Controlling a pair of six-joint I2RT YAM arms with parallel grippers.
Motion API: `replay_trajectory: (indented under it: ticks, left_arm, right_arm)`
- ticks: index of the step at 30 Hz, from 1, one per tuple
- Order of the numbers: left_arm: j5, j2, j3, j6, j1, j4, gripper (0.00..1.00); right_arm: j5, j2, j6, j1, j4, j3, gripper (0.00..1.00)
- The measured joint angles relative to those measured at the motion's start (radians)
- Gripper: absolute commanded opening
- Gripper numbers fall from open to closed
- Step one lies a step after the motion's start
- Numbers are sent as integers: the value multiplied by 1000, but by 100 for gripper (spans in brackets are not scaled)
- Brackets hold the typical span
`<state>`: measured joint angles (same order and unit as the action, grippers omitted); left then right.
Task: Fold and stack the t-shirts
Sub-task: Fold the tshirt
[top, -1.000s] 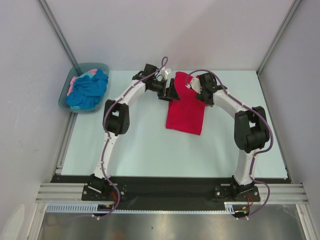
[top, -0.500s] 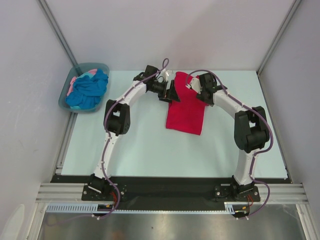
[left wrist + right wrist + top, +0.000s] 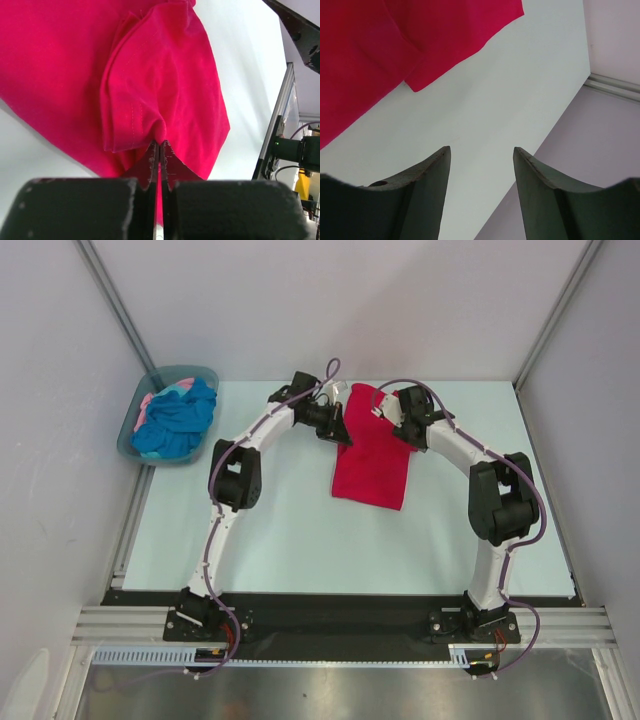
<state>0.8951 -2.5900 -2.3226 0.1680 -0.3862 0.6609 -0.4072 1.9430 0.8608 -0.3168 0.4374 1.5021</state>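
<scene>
Red t-shirt point(image 3: 372, 460) edge pinched in L gripper point(image 3: 159, 145); R gripper point(image 3: 480, 150) wide, beside it.

Both arms arch inward over the far middle of the table point(image 3: 280, 530), left gripper point(image 3: 159, 144) and right gripper point(image 3: 480, 152) close together at the crimson t-shirt point(image 3: 372, 465). Bare tabletop lies open near the bases (and either side). A grey-teal tub point(image 3: 128, 432) occupies the far-left corner.
</scene>
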Motion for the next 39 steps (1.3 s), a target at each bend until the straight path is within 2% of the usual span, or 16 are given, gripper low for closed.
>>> replay_trajectory:
  ticks: [6, 26, 39]
  left_arm:
    - [-26, -1, 0, -23, -4, 0, 0]
    - [-257, 6, -8, -309, -40, -6, 0]
    - [-298, 66, -9, -335, -48, -55, 0]
  right_arm:
    - [1, 0, -3, 0, 0, 0, 58]
    - [13, 1, -3, 0, 15, 8, 57]
    - [31, 10, -3, 0, 14, 13, 57]
